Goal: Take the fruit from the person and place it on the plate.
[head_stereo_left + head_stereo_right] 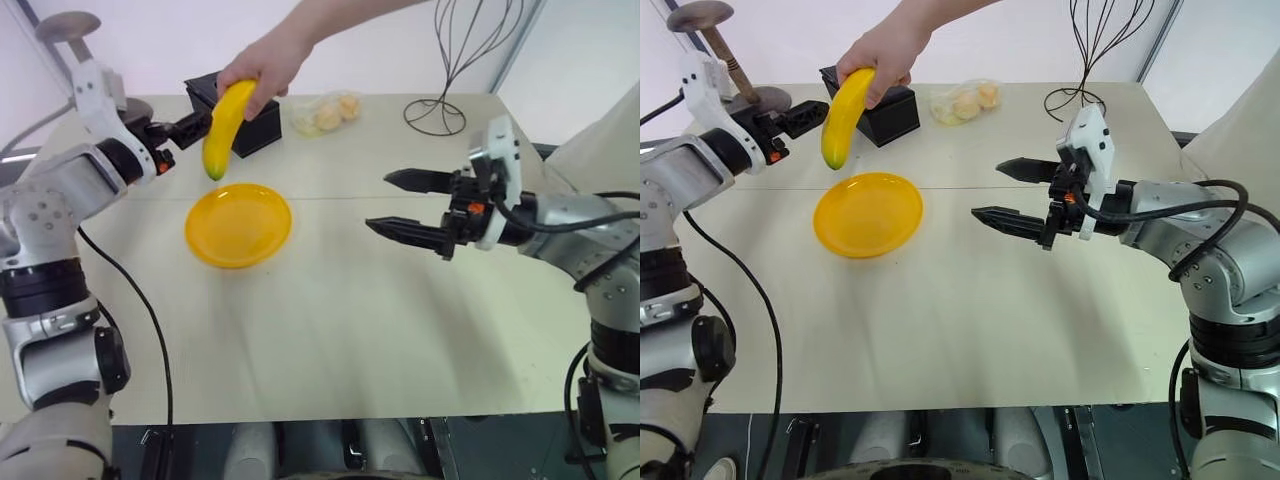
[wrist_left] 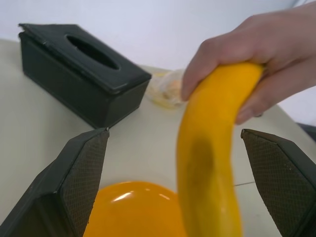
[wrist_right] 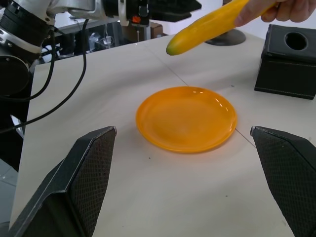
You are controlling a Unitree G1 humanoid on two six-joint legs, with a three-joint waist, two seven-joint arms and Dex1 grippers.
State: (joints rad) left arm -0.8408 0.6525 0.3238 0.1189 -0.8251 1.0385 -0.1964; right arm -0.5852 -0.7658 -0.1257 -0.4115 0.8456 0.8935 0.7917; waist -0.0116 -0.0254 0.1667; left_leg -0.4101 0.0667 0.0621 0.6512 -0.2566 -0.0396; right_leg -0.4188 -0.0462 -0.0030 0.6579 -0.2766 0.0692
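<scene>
Level, left pincer (image 2: 175,187) agape beside banana (image 2: 210,163)

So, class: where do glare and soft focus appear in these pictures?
Left wrist view: the banana is soft, close to the lens, and a white highlight sits on the plate. Right wrist view: glare streaks the plate's far rim.

One banana (image 1: 224,128), one plate (image 1: 238,225), one box (image 1: 240,115).
</scene>
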